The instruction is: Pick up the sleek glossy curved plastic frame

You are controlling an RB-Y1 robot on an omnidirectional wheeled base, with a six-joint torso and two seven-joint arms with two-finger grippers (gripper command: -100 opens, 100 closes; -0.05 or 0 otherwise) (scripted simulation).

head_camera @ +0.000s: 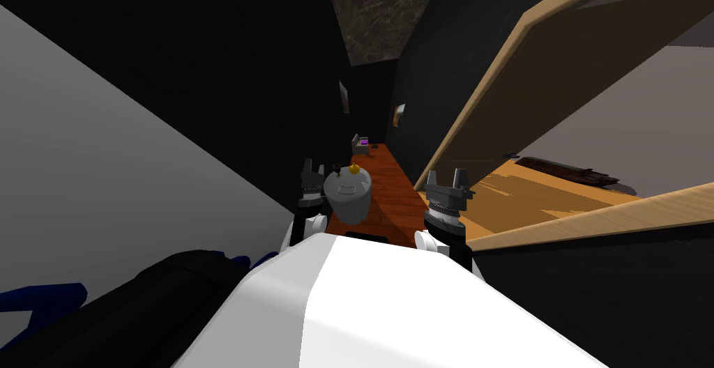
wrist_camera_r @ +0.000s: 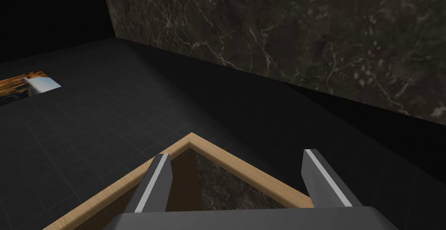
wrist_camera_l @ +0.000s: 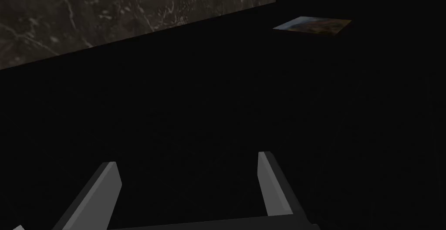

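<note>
Both wide, empty: left hand [head_camera: 313, 168], right hand [head_camera: 446, 177]; grey stand [head_camera: 347, 194] between, on red-brown floor [head_camera: 395, 196].

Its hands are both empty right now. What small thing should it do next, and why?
Probably roll a little forward along the long reddish floor. The left hand and right hand are both open and empty. What looks like the frame, a small thing, sits on top of the grey stand.

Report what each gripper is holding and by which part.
Nothing is held: the left gripper and the right gripper both stand open and empty.
</note>
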